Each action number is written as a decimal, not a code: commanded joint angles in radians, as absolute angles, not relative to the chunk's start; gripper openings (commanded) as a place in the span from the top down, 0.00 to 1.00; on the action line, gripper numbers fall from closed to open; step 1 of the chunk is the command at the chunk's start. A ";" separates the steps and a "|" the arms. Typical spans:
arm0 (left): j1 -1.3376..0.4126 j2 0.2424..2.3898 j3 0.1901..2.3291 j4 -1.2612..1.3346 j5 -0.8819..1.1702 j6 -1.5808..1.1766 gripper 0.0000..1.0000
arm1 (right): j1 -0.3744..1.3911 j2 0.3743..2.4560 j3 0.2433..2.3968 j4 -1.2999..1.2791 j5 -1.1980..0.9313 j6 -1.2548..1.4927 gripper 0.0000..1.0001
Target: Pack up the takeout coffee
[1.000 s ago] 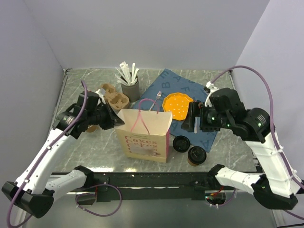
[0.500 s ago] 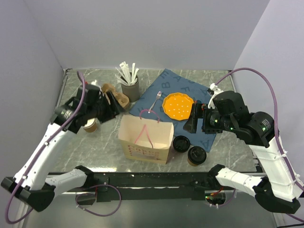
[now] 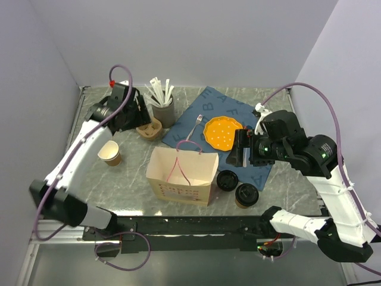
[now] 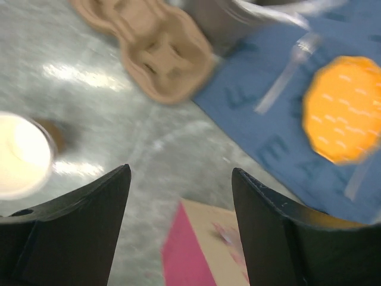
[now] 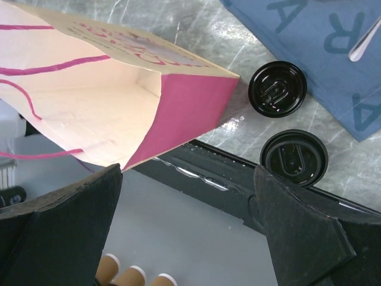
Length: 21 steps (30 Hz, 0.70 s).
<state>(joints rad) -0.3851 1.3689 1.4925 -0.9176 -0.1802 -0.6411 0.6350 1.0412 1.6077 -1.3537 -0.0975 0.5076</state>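
Right end effector point(image 3: 241, 150) is hanging wide open and empty, and the coffee point(image 3: 246, 195) is standing upright on the counter point(image 3: 125, 179) just below it toward the near edge, right of the bag point(image 3: 181, 173), while the left end effector point(image 3: 141, 117), also open and empty, is hanging far away.

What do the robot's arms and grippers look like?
The left arm and right arm have white tube-like segments joined by black joints. A purple cable loops along each. Small green lights glow on the right one. Each ends in two flat black wedge-shaped fingers.
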 commanded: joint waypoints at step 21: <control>-0.143 1.867 1.755 -0.663 -0.015 -0.267 0.32 | 0.640 1.198 1.798 -1.402 -0.069 0.529 0.02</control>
